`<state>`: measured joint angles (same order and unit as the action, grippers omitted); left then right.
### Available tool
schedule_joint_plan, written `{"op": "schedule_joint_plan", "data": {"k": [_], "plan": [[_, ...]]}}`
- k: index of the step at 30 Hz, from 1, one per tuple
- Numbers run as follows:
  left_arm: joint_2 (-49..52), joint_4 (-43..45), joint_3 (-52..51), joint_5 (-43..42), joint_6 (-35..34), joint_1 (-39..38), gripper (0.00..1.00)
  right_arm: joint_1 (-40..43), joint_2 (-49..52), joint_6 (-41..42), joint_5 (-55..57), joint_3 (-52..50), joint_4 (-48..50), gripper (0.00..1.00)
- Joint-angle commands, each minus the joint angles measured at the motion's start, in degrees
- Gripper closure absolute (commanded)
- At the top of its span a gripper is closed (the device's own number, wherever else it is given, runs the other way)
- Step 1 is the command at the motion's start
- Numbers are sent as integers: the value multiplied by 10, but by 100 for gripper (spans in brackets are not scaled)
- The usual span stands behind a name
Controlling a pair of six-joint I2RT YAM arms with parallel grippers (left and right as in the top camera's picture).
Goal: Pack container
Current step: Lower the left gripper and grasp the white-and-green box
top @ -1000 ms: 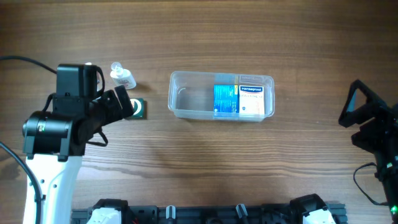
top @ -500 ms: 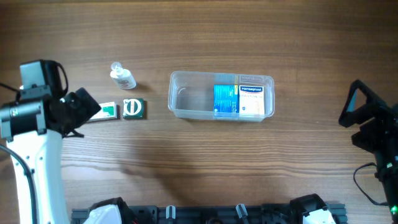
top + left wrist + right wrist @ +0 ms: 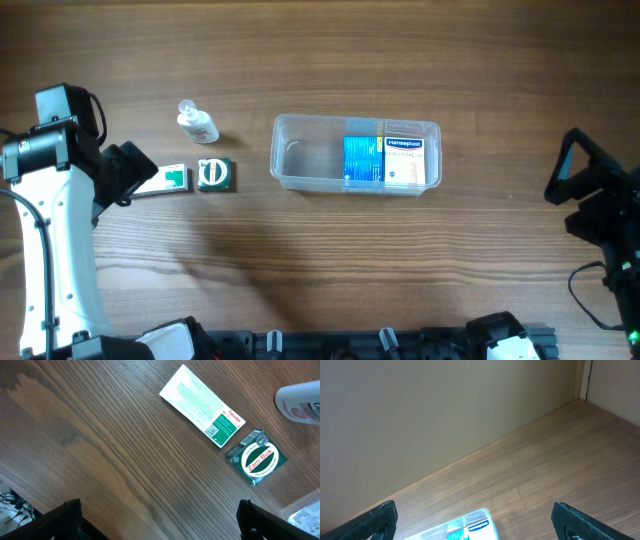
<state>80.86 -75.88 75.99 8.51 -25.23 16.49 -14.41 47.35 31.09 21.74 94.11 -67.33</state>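
Your left gripper [image 3: 160, 505] hangs above the brown wooden table [image 3: 320, 260] at its left side, jaws spread wide with nothing between them. Just beside it lies a flat white cardboard box with a green end [image 3: 165, 180], and next to that box a small dark green square pack with a round white label [image 3: 215, 175]. The wrist view shows a narrow gap between them. A small pale plastic bottle [image 3: 197, 122] stands upright a little further back on the table, apart from both.

The clear, see-through rectangular plastic container [image 3: 298, 160] sits near the middle of the table, well apart from both arms. In its right half a bright blue carton [image 3: 363, 160] and a white carton with a blue label [image 3: 405, 162] lie side by side.

Your right gripper [image 3: 475, 507] is at the table's far right edge, jaws equally wide and holding nothing.
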Motion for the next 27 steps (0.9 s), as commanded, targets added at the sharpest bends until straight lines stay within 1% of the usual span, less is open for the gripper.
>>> {"op": "schedule_joint_plan", "data": {"k": [1,9,16,20,24,27], "plan": [[1,3,11,-3,-10,4,0,1,0,6,9,-1,0,0],[12,50,10,8,-10,4,0,1,0,6,9,-1,0,0],[56,72,10,8,-12,4,0,1,0,6,9,-1,0,0],[85,88,10,10,-42,7,0,1,0,6,9,-1,0,0],[117,107,10,10,-113,17,1,1,0,6,9,-1,0,0],[137,135,3,10,-152,23,2,1,0,6,9,-1,0,0]]}}
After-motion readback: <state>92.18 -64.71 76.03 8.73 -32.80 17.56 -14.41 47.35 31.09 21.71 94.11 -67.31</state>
